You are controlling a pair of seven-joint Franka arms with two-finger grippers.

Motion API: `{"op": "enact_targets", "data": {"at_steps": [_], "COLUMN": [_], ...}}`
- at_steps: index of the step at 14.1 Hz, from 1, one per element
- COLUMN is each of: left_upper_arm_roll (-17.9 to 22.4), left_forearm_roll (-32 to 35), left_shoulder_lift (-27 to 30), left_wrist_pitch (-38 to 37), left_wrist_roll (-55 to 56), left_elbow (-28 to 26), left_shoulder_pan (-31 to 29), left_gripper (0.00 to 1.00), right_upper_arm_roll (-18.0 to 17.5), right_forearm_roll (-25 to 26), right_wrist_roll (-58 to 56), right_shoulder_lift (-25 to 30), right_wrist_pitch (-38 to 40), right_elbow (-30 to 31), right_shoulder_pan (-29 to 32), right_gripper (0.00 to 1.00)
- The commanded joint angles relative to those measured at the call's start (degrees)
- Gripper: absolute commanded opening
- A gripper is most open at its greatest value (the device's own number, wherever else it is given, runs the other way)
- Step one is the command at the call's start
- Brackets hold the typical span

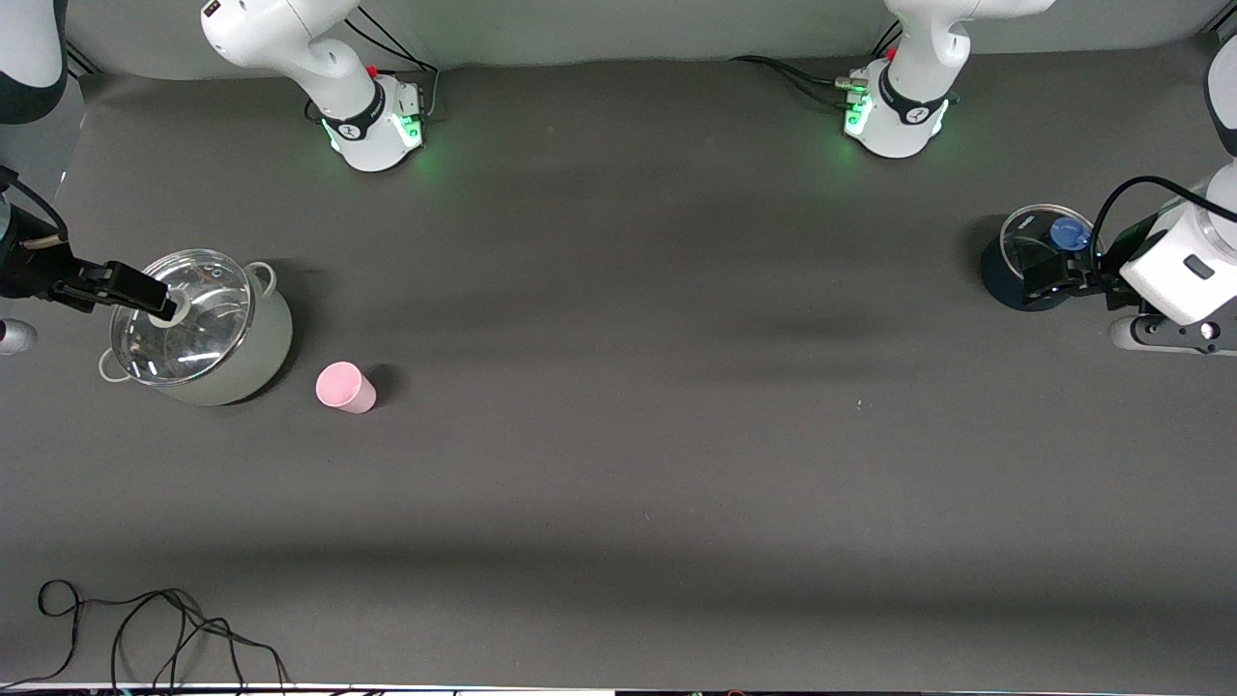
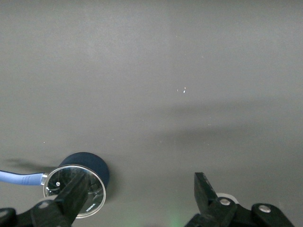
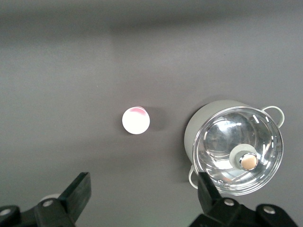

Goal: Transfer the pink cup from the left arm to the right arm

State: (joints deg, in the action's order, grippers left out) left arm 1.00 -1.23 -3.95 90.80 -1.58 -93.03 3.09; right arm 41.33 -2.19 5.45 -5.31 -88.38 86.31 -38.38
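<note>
The pink cup (image 1: 345, 387) stands on the dark worktop (image 1: 618, 464) toward the right arm's end, just beside the pale green pot (image 1: 208, 333) and a little nearer the front camera; no claw touches it. In the right wrist view the cup (image 3: 136, 120) shows only as a round pale top with a pink edge, so its tapered side is visible in the front view alone.

The right claw (image 1: 145, 293) hangs over the pot's glass lid (image 1: 184, 314), its arm cut off at the picture's edge. The right wrist view shows its fingers (image 3: 78, 191) spread wide, released and holding nothing, with the lid (image 3: 239, 150) and its knob (image 3: 247, 161) above and to the right of the right-hand finger.

The left claw (image 1: 1049, 275) hangs over the small dark blue pot (image 1: 1024, 259) at the left arm's end; the front view hides much of it under the white wrist (image 1: 1184, 266). The left wrist view shows its fingers (image 2: 203, 189) wide apart and empty, the dark pot (image 2: 83, 182) partly covered by one finger, its blue handle (image 2: 21, 178) cut off.

A loose black cable (image 1: 145, 628) lies on the worktop at the edge nearest the front camera. No readable writing shows on anything.
</note>
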Motion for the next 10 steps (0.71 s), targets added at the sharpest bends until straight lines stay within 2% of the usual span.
{"op": "enact_targets", "data": {"at_steps": [1, 4, 7, 10], "left_upper_arm_roll": [-0.3, -0.4, -0.3, -0.3], "left_forearm_roll": [0.3, 0.3, 0.1, -0.1], "left_shoulder_lift": [0.3, 0.2, -0.2, -0.3], "left_wrist_pitch": [0.1, 0.3, 0.3, 0.3], "left_wrist_roll": [0.7, 0.7, 1.2, 1.3], "left_elbow": [0.0, 0.6, 1.0, 1.2], "left_shoulder_pan": [-0.1, 0.0, -0.2, -0.3], "left_gripper": [1.00, 1.00, 1.00, 1.00], "right_upper_arm_roll": [-4.1, -17.3, -32.4, -41.5], "right_forearm_roll": [0.8, 1.0, 1.0, 1.0], "right_wrist_roll": [0.4, 0.4, 0.4, 0.3], "right_shoulder_lift": [0.4, 1.3, 2.1, 4.2], "right_wrist_pitch": [1.1, 1.2, 1.2, 0.6], "right_elbow": [-0.5, -0.5, -0.4, 2.0], "right_shoulder_pan": [4.2, 17.9, 32.4, 41.5], "right_gripper": [1.00, 1.00, 1.00, 1.00]}}
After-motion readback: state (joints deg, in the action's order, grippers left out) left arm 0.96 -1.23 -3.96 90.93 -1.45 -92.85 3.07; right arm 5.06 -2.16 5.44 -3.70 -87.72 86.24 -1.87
